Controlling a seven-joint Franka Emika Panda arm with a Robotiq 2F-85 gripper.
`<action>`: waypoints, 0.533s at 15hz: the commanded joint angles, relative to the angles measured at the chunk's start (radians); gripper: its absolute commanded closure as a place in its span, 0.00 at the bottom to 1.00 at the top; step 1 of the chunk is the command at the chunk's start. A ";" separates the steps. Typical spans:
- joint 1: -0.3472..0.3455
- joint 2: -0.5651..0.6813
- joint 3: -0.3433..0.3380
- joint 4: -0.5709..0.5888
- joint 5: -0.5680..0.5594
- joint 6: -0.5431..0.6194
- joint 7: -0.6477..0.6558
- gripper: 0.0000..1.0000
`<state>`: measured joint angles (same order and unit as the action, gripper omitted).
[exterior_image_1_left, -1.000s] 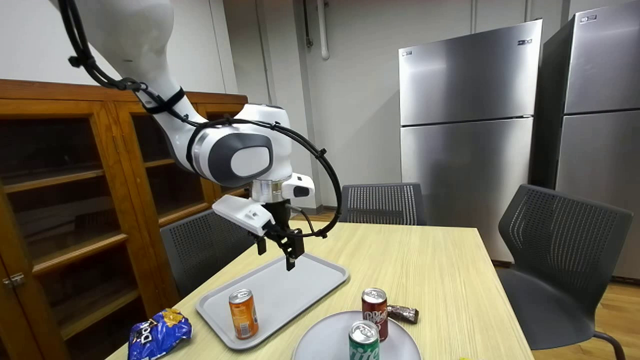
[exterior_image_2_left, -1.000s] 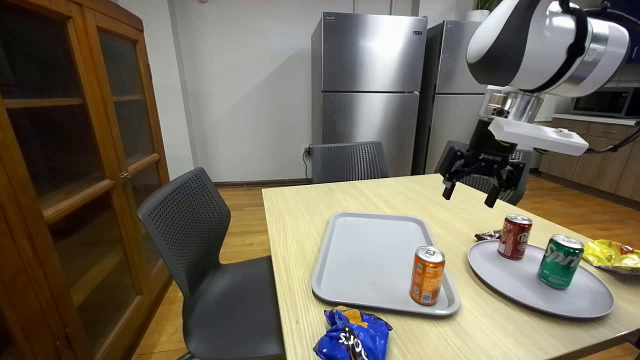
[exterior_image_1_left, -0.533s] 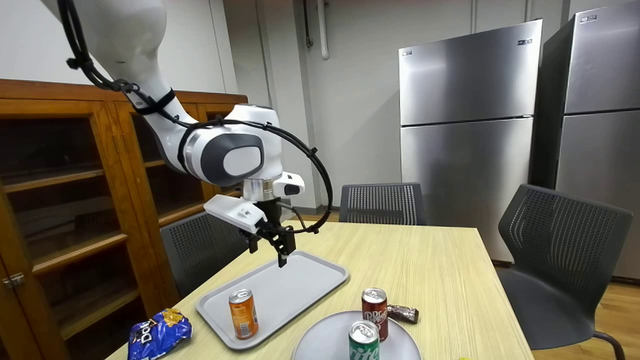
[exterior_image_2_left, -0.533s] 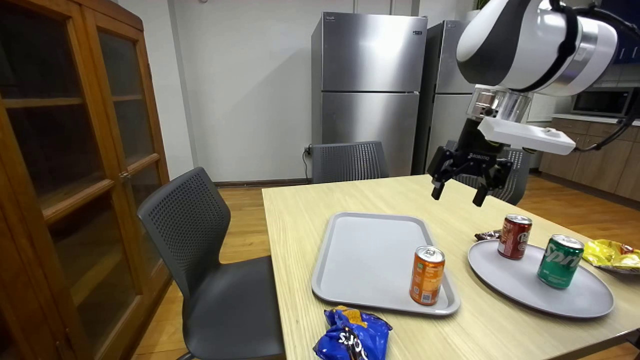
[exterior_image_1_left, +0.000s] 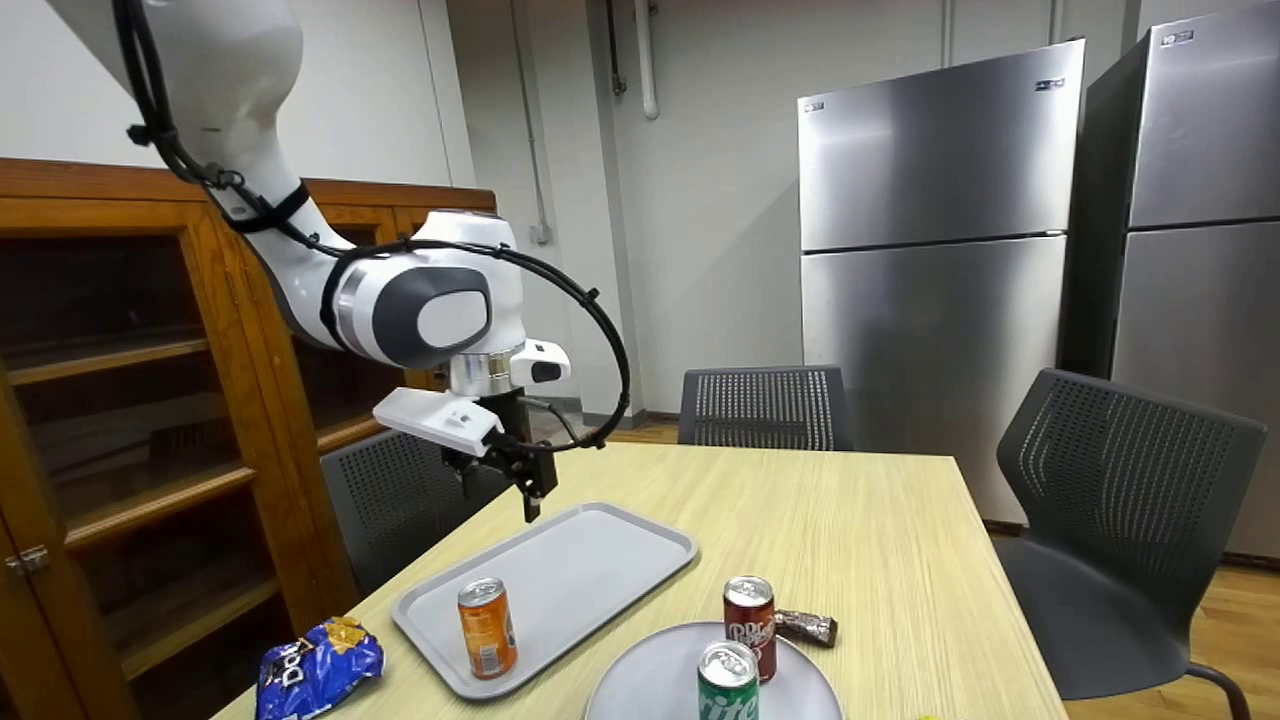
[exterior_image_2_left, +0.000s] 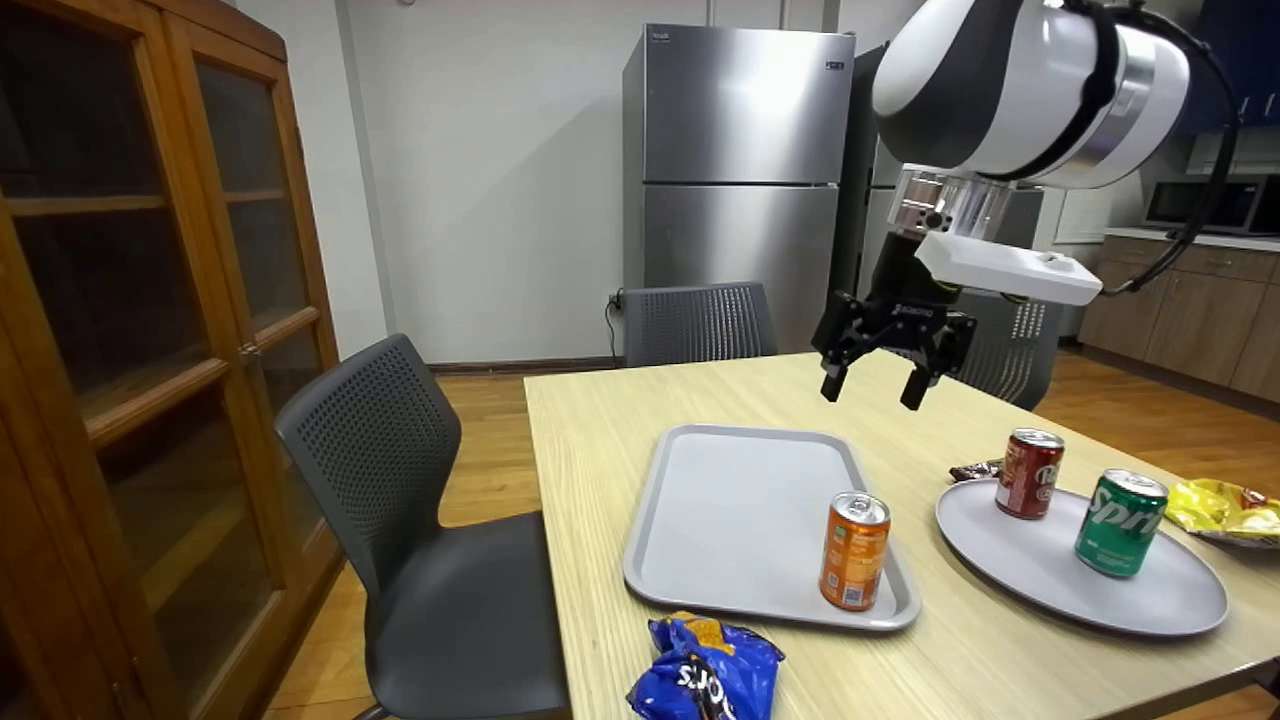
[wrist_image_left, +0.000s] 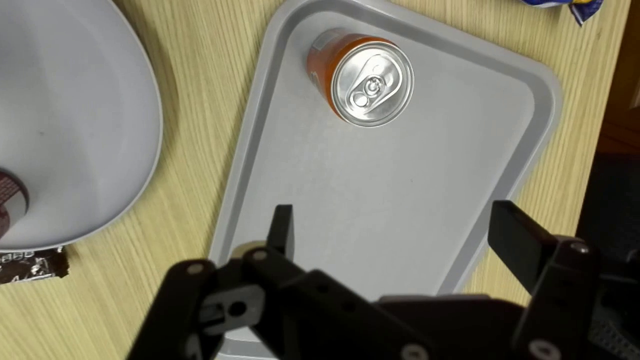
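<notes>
Claw (exterior_image_2_left: 872, 392), spread and empty, hung above the tray (exterior_image_2_left: 735, 510), where an orange can (exterior_image_2_left: 854, 555) already stood near a corner; past the long edge, a plate (exterior_image_2_left: 1025, 560) held a red can (exterior_image_2_left: 1028, 478) and green can (exterior_image_2_left: 1118, 530).

In an exterior view, your tray (exterior_image_2_left: 740, 510) lies on the table (exterior_image_2_left: 590, 480); the can (exterior_image_2_left: 855, 555) stands in its near right corner. A bag (exterior_image_2_left: 715, 675) lies just before the tray's near edge. The plate (exterior_image_2_left: 1020, 550), right of the tray, bears the Dr Pepper (exterior_image_2_left: 1030, 478) on its far left part and the Sprite (exterior_image_2_left: 1120, 527) nearer and to the right. The bar (exterior_image_2_left: 975, 470) lies at the plate's far rim, behind the Dr Pepper; a packet (exterior_image_2_left: 1225, 510) lies right of the Sprite. Your gripper (exterior_image_2_left: 872, 390) hangs above the table, on the far side of the can. A chair (exterior_image_2_left: 390, 460) stands left of the table.
</notes>
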<state>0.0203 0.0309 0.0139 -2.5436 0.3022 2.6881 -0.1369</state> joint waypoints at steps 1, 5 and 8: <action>0.012 0.029 0.017 0.027 -0.059 -0.012 0.030 0.00; 0.023 0.083 0.020 0.038 -0.146 -0.003 0.062 0.00; 0.029 0.131 0.019 0.058 -0.199 -0.006 0.088 0.00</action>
<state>0.0416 0.1107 0.0285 -2.5251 0.1651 2.6874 -0.1064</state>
